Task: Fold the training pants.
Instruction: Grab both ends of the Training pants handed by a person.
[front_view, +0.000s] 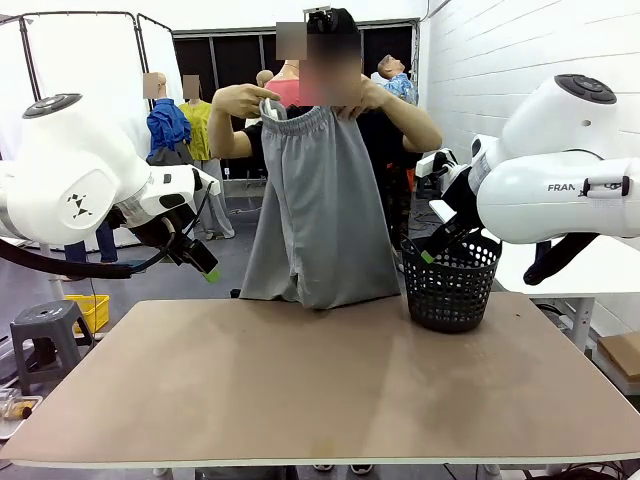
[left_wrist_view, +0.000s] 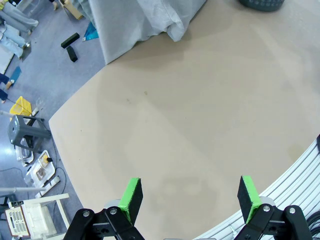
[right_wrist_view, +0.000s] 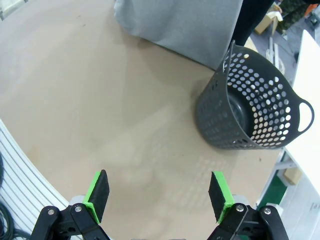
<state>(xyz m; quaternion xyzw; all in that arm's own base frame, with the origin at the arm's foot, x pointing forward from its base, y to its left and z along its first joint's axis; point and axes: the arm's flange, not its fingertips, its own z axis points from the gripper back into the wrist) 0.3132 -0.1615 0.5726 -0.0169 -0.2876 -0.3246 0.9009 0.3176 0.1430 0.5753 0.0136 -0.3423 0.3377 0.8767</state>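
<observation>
**A:** How far along is the folding?

**B:** It has not begun, as far as I can judge. A person at the far side of the table (front_view: 300, 400) holds the training pants (front_view: 320, 220) up by the waistband, with a hand (front_view: 243, 100) at each end. The grey fabric hangs full length, and its hems reach the table's far edge. No fold is made yet, so laying the pants flat and every fold are left.

**A:** And the robot?

**B:** The left tool (left_wrist_view: 190, 195) and the right tool (right_wrist_view: 159, 192) both stand wide open over bare table, gripping nothing.

**A:** What does one view add to another?

**B:** The front view shows the hands and the waistband. The left wrist view shows a hem bunched on the table's edge. The right wrist view looks into the black mesh basket (right_wrist_view: 250, 105) near the pants, and nothing shows inside it.
</observation>
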